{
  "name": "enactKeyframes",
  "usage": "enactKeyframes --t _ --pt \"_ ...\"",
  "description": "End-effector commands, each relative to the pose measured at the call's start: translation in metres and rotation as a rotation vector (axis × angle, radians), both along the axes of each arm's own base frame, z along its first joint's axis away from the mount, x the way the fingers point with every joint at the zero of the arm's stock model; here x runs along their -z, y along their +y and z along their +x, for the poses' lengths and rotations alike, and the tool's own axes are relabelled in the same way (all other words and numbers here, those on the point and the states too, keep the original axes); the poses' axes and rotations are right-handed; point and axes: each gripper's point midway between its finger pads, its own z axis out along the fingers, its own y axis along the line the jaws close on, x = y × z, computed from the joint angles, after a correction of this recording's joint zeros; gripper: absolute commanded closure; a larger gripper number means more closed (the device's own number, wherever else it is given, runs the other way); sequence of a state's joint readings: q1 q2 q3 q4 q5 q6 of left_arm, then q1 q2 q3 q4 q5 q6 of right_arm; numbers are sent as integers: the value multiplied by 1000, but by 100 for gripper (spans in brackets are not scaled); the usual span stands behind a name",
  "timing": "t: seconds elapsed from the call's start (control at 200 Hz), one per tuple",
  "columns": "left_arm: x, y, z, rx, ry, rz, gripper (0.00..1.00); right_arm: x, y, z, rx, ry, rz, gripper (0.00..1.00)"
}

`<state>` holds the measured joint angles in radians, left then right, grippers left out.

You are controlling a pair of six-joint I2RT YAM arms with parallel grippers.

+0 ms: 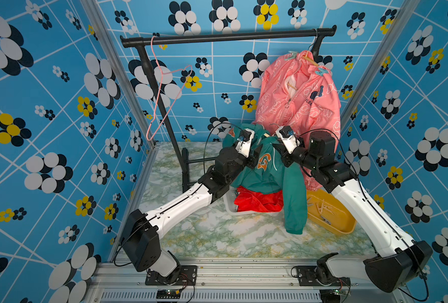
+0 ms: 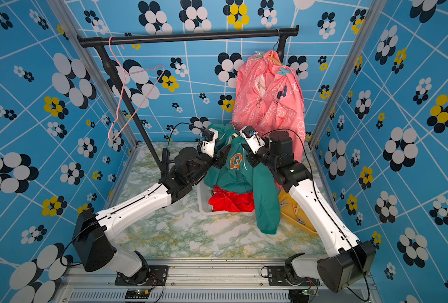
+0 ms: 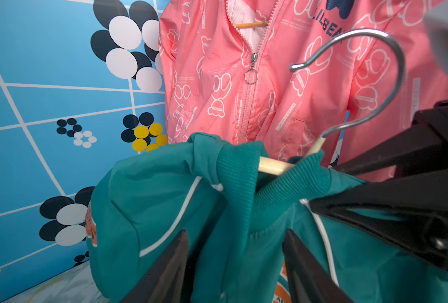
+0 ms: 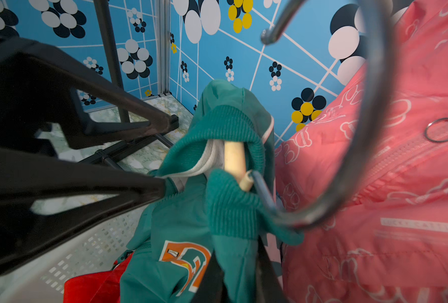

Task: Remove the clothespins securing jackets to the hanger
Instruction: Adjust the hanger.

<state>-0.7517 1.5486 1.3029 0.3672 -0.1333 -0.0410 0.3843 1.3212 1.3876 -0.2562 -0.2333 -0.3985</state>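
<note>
Clothespins (image 1: 322, 70) in sight on cloth: two pale teal ones only, pinched onto the shoulders of the pink jacket (image 1: 296, 105), one each side of its hanger's neck. Black rail (image 1: 228, 36) across the back, with a bare pink wire hanger (image 1: 165, 91) near its left end and the pink jacket at its right end, high above and behind both grippers. Green jacket (image 1: 270, 170) lower and in front, on a wooden hanger (image 3: 272, 165) that is off the rail, steel hook (image 3: 390, 52) free in the air, long axis running across from one gripper to the other, all of it held over the white basket (image 1: 229, 207) with the red jacket (image 1: 257, 202) inside. No pin in sight on the green shoulders in either wrist view. Yellow tray (image 1: 346, 223) near the basket on the right, tan wooden clothespins (image 1: 322, 208) loose inside. Right gripper (image 3: 322, 189) clamped on the green jacket's shoulder, hanger arm probably inside the fold. Left gripper (image 3: 236, 233) with jaws apart, green cloth below the collar between them, not visibly pinched. Calls, on this showing, for the green jacket to be let down first, then a reach up and back to the right, with the right arm the nearer to the teal pins. Long axis of those pins too small to tell.
</note>
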Motion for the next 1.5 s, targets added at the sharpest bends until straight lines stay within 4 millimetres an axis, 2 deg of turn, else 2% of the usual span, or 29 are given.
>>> enactKeyframes --t 0.0,0.065,0.14,0.21,0.35,0.53,0.8,0.914,1.019,1.124,1.164,1.209,1.244,1.339,1.424,1.494 --pt "-12 0 13 29 1 -88 41 -25 2 -15 -45 -64 63 100" --pt "-12 5 16 50 46 -164 36 -21 0 -15 -38 -62 52 100" --pt "-16 11 15 93 98 -267 20 -15 -1 -13 -30 -55 41 100" --pt "-26 16 10 127 113 -364 16 -10 1 -12 -40 -48 36 100" --pt "-27 24 22 161 250 -526 17 -9 5 -13 -59 -64 52 100" --pt "-20 21 34 304 422 -734 15 -9 9 -16 -84 -85 67 100" --pt "4 12 39 284 513 -700 17 -11 9 -18 -75 -111 63 100" --pt "4 9 39 294 515 -706 19 -7 15 -21 -108 -93 63 100" --pt "-4 -2 42 355 527 -745 26 1 26 -24 -147 -62 35 100" --pt "-7 -13 48 405 555 -786 43 8 31 -24 -150 -58 1 100" --pt "-6 -16 50 415 565 -797 55 9 32 -24 -149 -60 -4 100" --pt "-3 -16 53 413 577 -809 82 8 31 -24 -144 -63 -7 99" --pt "-1 -16 55 403 583 -817 100 9 30 -24 -138 -65 -12 95" --pt "2 -13 56 384 579 -817 100 7 26 -24 -116 -69 -20 66" --pt "-2 -10 55 375 562 -821 100 3 21 -26 -94 -83 -15 58" --pt "-3 -6 55 362 551 -819 100 -2 20 -30 -93 -102 15 56"
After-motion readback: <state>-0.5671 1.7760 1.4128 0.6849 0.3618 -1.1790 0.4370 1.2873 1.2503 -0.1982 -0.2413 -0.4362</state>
